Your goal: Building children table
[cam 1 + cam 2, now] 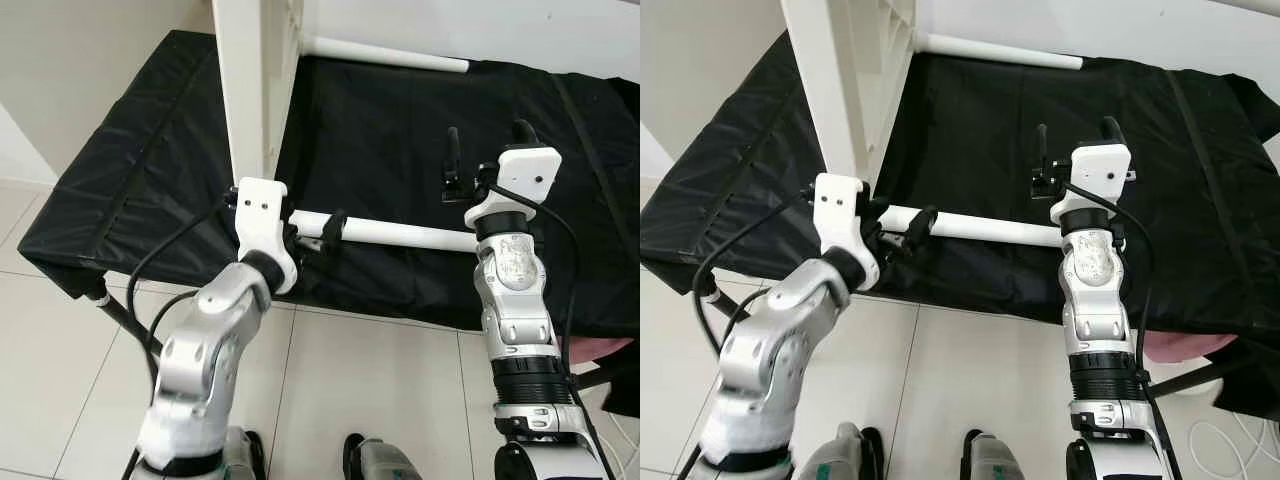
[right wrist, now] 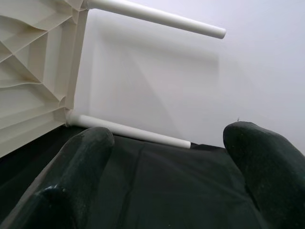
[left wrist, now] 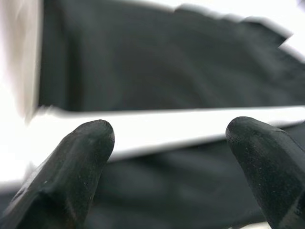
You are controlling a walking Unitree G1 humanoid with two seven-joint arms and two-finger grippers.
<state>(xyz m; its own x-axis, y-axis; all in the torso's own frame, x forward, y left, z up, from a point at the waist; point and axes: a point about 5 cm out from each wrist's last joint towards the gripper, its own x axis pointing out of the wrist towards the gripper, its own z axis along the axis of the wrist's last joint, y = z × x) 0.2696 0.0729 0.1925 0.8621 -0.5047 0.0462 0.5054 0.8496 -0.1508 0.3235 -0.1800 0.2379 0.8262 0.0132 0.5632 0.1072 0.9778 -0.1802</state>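
You are working with a white plastic children's table (image 1: 255, 90) stood on its edge on a surface draped in a black cover (image 1: 400, 130), its ribbed underside facing the robot's right, as the right wrist view shows. Two legs already stick out of it: a far leg (image 1: 390, 55) near the wall and another higher up in the right wrist view (image 2: 152, 16).

The near leg (image 1: 400, 235) is a smooth white tube lying level, running from the tabletop's lower corner toward the right arm. Judge it light and stiff but slick, so it may roll or twist under a loose pinch. Take it close to the socket end, where a push or turn acts straight into the tabletop; a grip far out would lever it. The tabletop itself looks light and easily tipped while balanced on edge.

Your left end effector (image 1: 315, 228) sits at that socket end, its two fingers (image 3: 81, 157) spread with the tube running crosswise beyond them; you cannot tell from these views whether they touch it. Your right end effector (image 1: 485, 150) is raised above the tube's free end, fingers spread, holding nothing.
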